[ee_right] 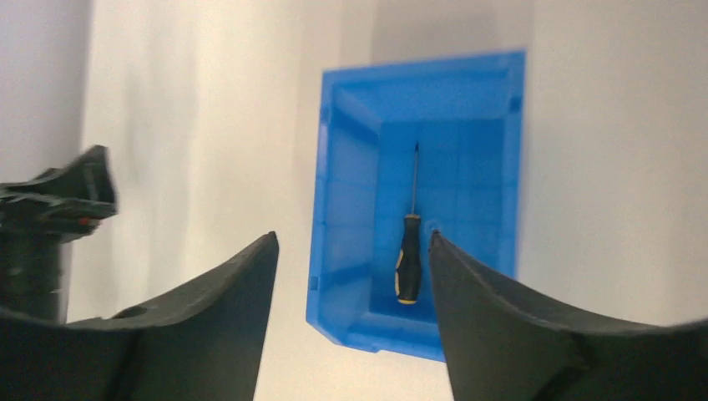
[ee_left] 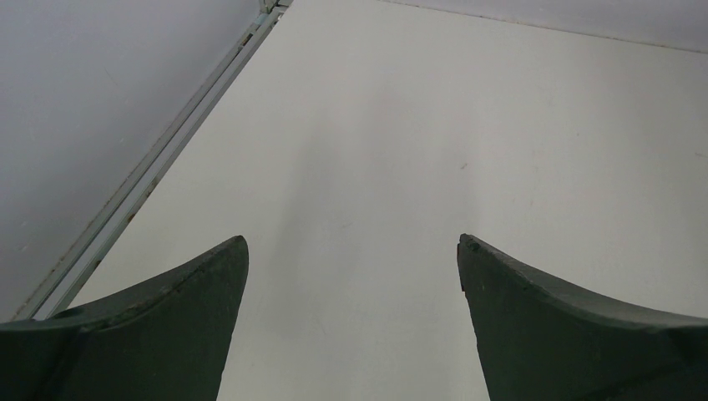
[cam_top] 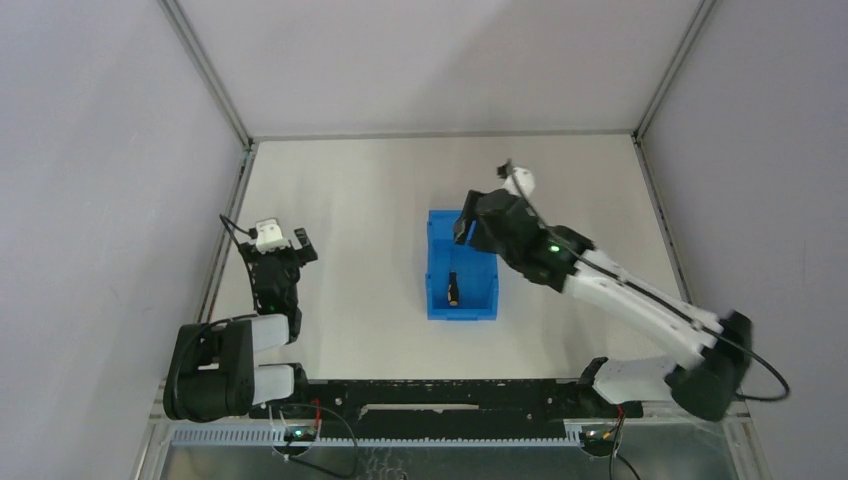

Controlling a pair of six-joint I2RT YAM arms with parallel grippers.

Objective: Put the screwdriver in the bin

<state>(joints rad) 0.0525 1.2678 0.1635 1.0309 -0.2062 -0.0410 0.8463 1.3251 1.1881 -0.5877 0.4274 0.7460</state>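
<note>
The blue bin (cam_top: 436,300) stands at the middle of the table. The small screwdriver (cam_top: 453,288) with its black-and-yellow handle lies on the bin's floor. In the right wrist view the bin (ee_right: 342,209) is below the camera and the screwdriver (ee_right: 409,259) lies lengthwise inside it. My right gripper (cam_top: 466,228) hangs above the bin's far end, open and empty; in its own view (ee_right: 352,242) the jaws stand wide apart. My left gripper (cam_top: 285,240) is open and empty over bare table at the left, and its own view (ee_left: 353,242) shows only table between the jaws.
White walls enclose the table on three sides. A metal rail (ee_left: 159,167) runs along the table's left edge close to my left gripper. The left arm's dark links (ee_right: 50,200) show at the left of the right wrist view.
</note>
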